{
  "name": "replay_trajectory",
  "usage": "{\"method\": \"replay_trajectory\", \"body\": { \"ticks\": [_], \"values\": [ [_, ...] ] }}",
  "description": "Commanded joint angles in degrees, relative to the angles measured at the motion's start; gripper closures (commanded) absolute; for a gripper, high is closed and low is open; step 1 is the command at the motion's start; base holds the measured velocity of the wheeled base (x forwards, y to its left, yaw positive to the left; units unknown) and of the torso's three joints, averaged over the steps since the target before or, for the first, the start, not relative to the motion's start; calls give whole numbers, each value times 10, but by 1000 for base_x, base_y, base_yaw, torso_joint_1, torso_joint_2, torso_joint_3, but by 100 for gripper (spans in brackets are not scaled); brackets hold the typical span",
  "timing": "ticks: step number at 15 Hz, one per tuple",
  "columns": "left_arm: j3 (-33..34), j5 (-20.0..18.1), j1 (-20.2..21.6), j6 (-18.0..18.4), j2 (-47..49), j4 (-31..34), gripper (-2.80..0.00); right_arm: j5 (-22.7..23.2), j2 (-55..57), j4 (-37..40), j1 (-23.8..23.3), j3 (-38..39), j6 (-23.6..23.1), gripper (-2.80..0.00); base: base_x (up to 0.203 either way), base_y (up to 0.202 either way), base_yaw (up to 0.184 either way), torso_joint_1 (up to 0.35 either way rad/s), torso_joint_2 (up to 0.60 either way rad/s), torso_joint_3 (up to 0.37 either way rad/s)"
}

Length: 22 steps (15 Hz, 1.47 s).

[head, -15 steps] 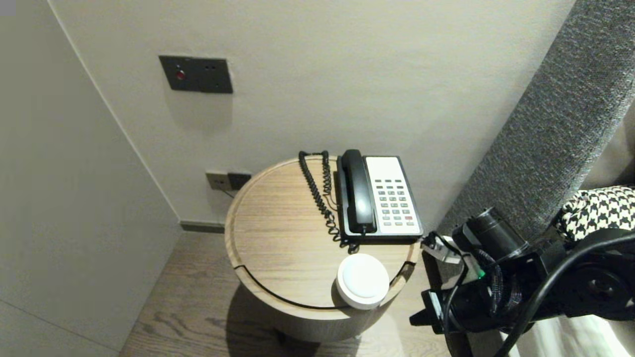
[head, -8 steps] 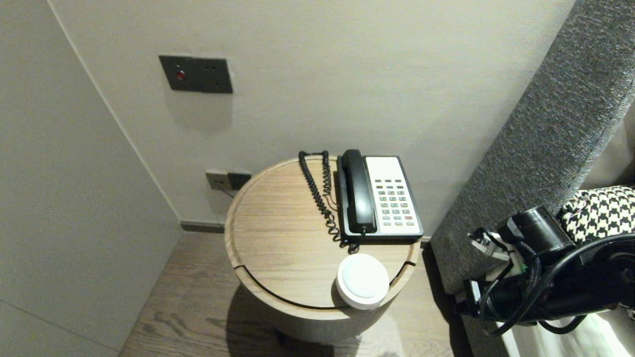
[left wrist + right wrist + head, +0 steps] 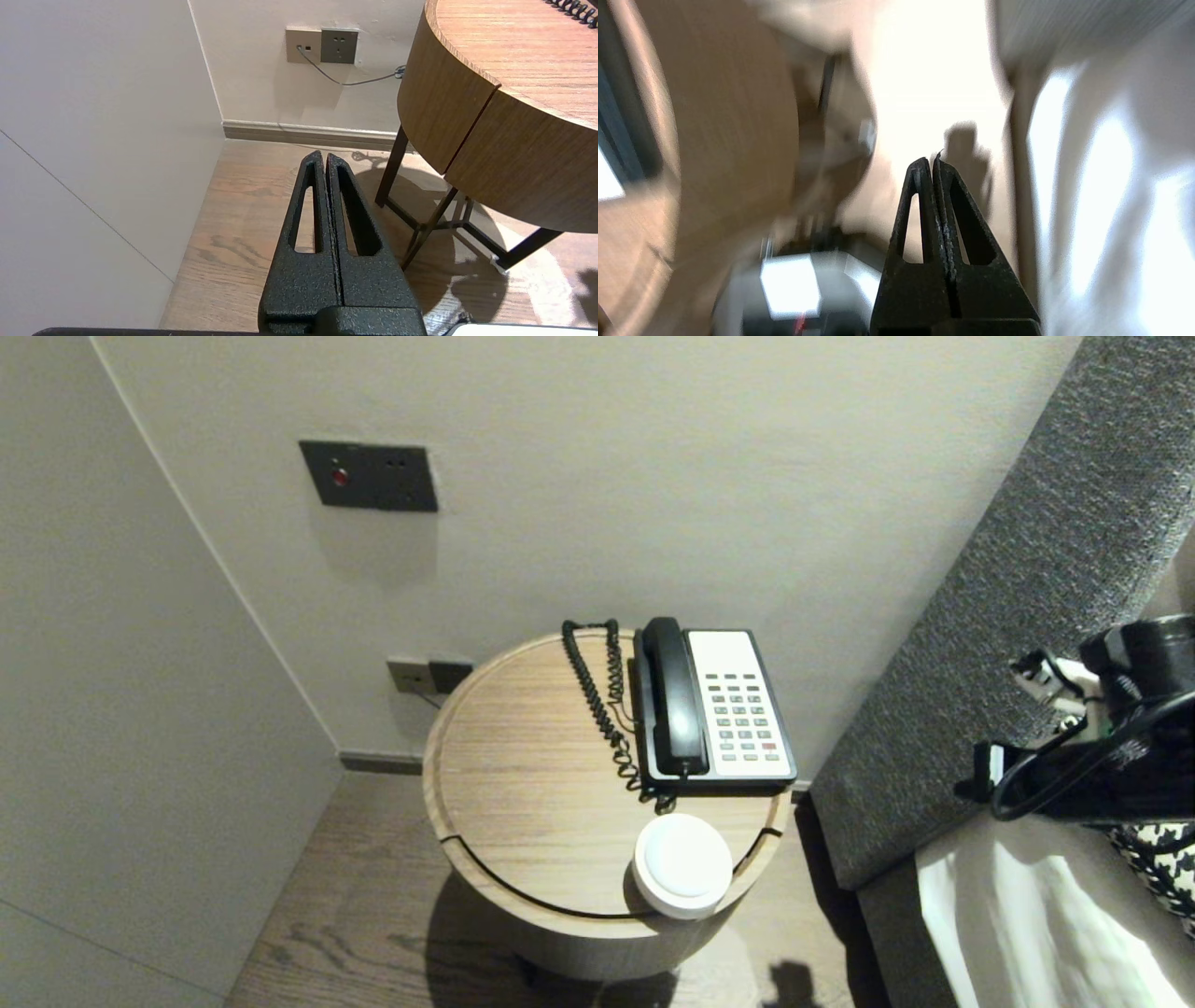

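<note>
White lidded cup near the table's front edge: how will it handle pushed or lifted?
The white cup looks light and disposable, so it probably slides or tips easily. It stands by the front rim of the round table; an outward push could drop it. Hard squeezing may crush it.

- Right arm [image 3: 1102, 747]: was cut off by the head view's right edge, but its fingertips showed there.
- Right wrist view: was smeared throughout, save the right gripper [image 3: 932, 161]. The round table [image 3: 738, 116] was a brown blur and the bedding [image 3: 1111, 186] a white glare.
- Left gripper [image 3: 323, 154]: its base was cut by the view's lower edge.
- Coiled cord [image 3: 572, 8]: only a corner showed in the left wrist view.
- Telephone [image 3: 738, 709]: its key labels were too small to read.
- Lidded cup [image 3: 682, 863]: its contents were hidden.
- Houndstooth cushion [image 3: 1162, 859]: lay largely behind the arm.
</note>
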Motion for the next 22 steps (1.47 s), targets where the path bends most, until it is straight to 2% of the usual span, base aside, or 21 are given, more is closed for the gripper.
{"method": "replay_trajectory", "body": {
  "ticks": [1,4,7,13,15,18,20,22],
  "values": [
    [0,0,0,0,-1,0,0,-2,-38,30,-31,-82,-15,0,0,0,0,0,0,0],
    [0,0,0,0,-1,0,0,-2,-75,111,-38,-212,-23,0,0,0,0,0,0,0],
    [0,0,0,0,-1,0,0,-2,-120,159,-39,-332,-25,0,0,0,0,0,0,0],
    [0,0,0,0,-1,0,0,-7,-178,164,-40,-502,-25,0,0,0,0,0,0,0],
    [0,0,0,0,-1,0,0,-35,-190,155,-42,-537,-28,0,0,0,0,0,0,0],
    [0,0,0,0,-1,0,0,-39,-246,146,-41,-491,-43,0,0,0,0,0,0,0],
    [0,0,0,0,-1,0,0,-37,-303,145,-40,-402,-56,0,0,0,0,0,0,0],
    [0,0,0,0,-1,0,0,-35,-372,141,-38,-274,-70,0,0,0,0,0,0,0]
  ]
}}
